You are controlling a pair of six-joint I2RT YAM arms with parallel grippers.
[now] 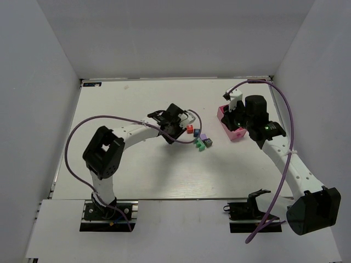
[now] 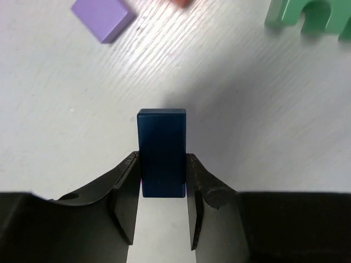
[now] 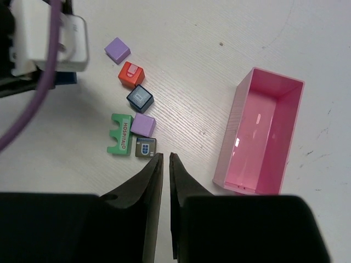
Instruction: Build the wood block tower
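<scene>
Gripping: left gripper (image 2: 162, 164), jaws closed narrowly on the long sides of a dark blue block (image 2: 161, 142)
Right gripper (image 3: 165, 159): jaws almost touching; nothing between them
Wood blocks (image 3: 140, 98): loose and unstacked; scattered between the arms, near the pink tray (image 3: 263, 137)
Table (image 1: 153, 170): white, wood-grained; faintly scuffed
Walls (image 1: 164, 38): plain white; closing in three sides

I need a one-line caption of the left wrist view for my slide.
Left gripper shut on a dark blue block; purple block and green block beyond.
</scene>
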